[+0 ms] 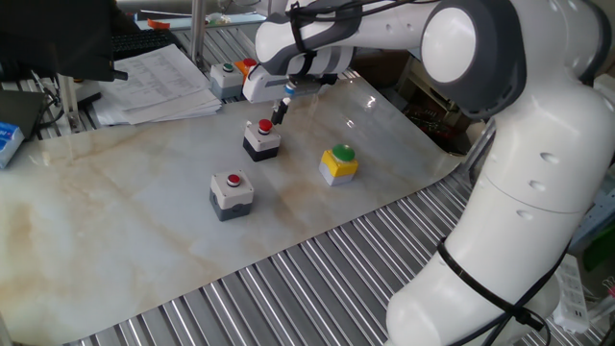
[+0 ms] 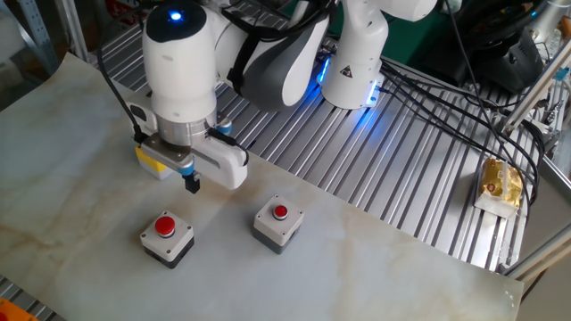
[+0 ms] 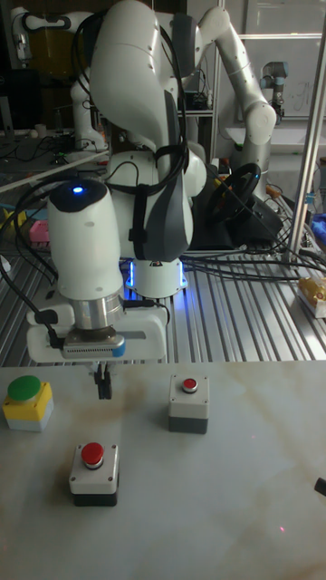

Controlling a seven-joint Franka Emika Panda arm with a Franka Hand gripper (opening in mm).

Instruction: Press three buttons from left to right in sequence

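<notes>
My jaws (image 3: pixel 103 388) hang above the surface (image 1: pixel 125 183), touching nothing; the tips read as one dark point with no visible gap, so I judge them closed. In the tall fixed view they sit between the yellow box with green dome button (image 3: pixel 27 402) at left and the far grey box with red button (image 3: pixel 93 471). The far grey box with red button (image 3: pixel 188 403) stands right. No button appears depressed; completed presses cannot be confirmed.

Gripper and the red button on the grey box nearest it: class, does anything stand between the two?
Nothing visible does. The gripper hangs above the marble sheet, up and to one side of the red button, with only open air between them.
</notes>
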